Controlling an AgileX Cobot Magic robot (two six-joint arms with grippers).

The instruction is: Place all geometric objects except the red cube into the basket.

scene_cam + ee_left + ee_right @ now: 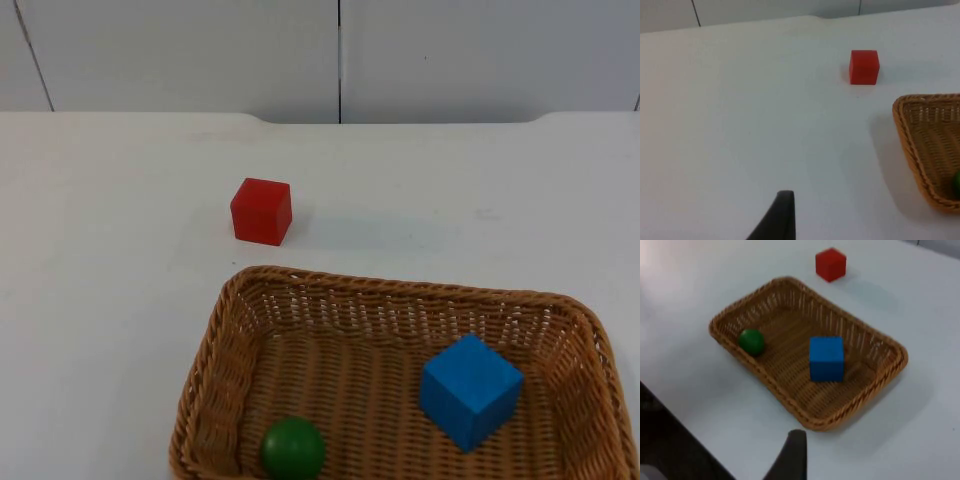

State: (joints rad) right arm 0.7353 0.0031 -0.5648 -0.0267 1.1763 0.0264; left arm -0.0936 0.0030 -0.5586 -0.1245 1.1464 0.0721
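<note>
the blue cube and green ball already lie inside the basket — only the red cube sits beyond its far rim on the counter, and whether either tool is open i cannot tell.

Basket woven wicker, rough; blue cube matt, perhaps painted wood.

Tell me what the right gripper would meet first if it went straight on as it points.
Probably the near rim of the brown wicker basket, just beyond the right gripper's black fingertip; depth is uncertain.
</note>
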